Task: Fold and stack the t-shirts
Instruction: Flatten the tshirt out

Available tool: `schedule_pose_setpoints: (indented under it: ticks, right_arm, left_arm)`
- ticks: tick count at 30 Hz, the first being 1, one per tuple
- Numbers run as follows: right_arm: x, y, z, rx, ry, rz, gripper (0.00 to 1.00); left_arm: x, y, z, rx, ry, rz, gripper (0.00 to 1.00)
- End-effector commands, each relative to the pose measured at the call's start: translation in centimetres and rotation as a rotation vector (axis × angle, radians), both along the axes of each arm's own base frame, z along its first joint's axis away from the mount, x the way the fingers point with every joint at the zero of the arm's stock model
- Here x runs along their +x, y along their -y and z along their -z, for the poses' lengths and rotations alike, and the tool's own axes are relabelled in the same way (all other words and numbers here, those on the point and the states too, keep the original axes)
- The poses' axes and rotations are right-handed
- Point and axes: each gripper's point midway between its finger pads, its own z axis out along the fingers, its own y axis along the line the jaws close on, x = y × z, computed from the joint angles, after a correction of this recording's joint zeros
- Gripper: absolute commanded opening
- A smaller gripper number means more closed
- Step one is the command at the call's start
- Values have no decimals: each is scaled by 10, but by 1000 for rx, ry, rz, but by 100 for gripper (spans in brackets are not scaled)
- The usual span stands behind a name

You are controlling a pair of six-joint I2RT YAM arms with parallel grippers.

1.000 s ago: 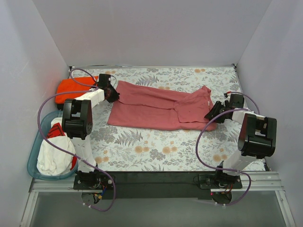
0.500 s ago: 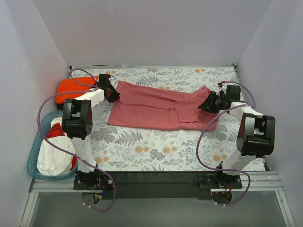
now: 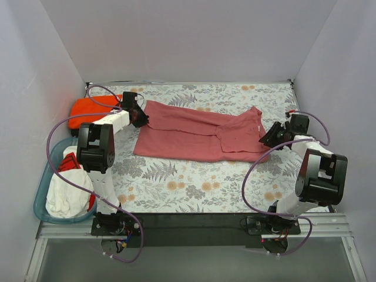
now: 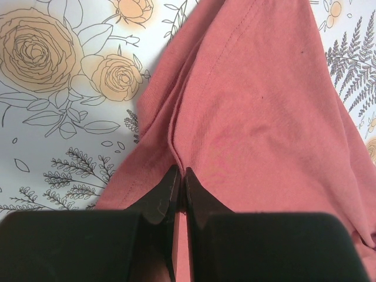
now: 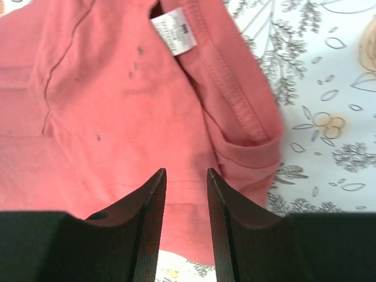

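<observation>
The dusty rose-red t-shirt (image 3: 194, 132) lies spread across the back half of the table, its right part folded over itself. My left gripper (image 3: 139, 116) is shut on a fold at its left edge; in the left wrist view the fingertips (image 4: 180, 176) pinch a ridge of the rose cloth (image 4: 258, 106). My right gripper (image 3: 269, 136) is open just above the shirt's right end; in the right wrist view (image 5: 185, 173) its jaws stand apart over the cloth near the collar and its white label (image 5: 174, 30). The orange t-shirt (image 3: 88, 111) lies folded at the back left. The black t-shirt is out of view.
A teal bin (image 3: 47, 188) with white and red cloth stands at the table's left front. The floral tablecloth (image 3: 194, 182) covers the table. White walls close in on the left, back and right.
My right gripper rose toward the shirt's folded right part half a second ago, then drew back to the right and lower. The left gripper has not moved.
</observation>
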Motion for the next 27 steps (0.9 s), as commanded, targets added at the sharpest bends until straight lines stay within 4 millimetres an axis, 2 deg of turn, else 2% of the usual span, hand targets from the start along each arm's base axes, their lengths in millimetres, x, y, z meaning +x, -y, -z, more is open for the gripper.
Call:
schedule_pose_setpoints:
  ticks: [1,14,19,27]
  right_arm:
    - [0,8,-4,-8,21,14,40]
    - [-8,4,35,30,-58,-52,40]
    - [-9,4,45,18,-52,-83,41]
    - [3,-11,22,92,71,-202,41]
  left_arm:
    - [2,0,-34,-10,66,12,0]
    - [2,0,-33,-12,63,14,0]
    - [2,0,-33,-11,63,15,0]
    - [1,1,-32,-11,60,17,0]
